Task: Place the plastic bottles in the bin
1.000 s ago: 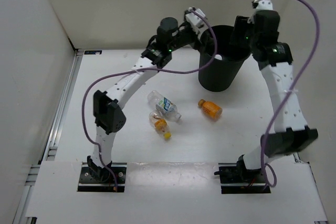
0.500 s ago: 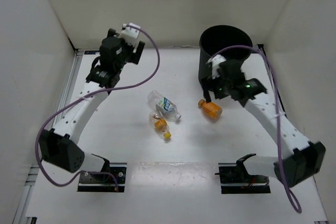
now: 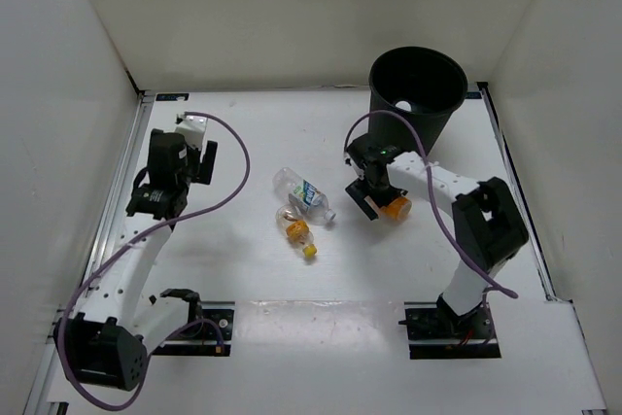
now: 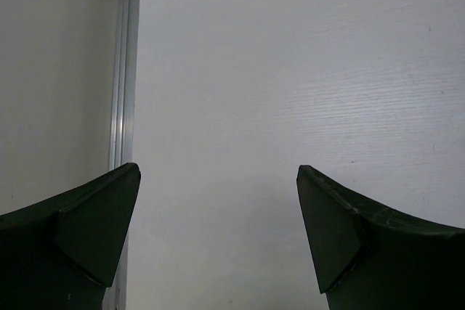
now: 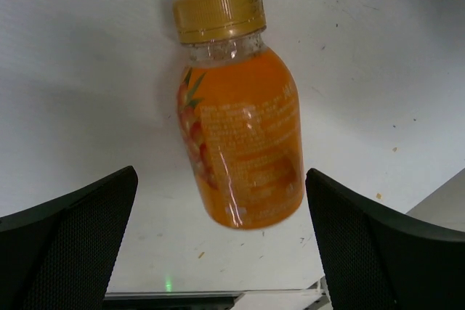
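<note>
On the white bench [image 3: 243, 274] a black bin [image 3: 418, 94] stands at upper right. A blue-labelled bottle [image 3: 303, 194], a yellow-capped bottle [image 3: 296, 233] and an orange bottle [image 3: 395, 206] lie near centre.

Left arm [image 3: 134, 250], right arm [image 3: 432, 180]: white link shells, black joint housings. A purple cable [image 3: 245, 160] loops loose along each. Black base plates [image 3: 452, 329] are bolted at the near edge. Left gripper [image 4: 218, 208]: two dark, smooth wedge fingers. Right gripper [image 5: 221, 215]: same wedges, with fine mesh-textured faces.
</note>
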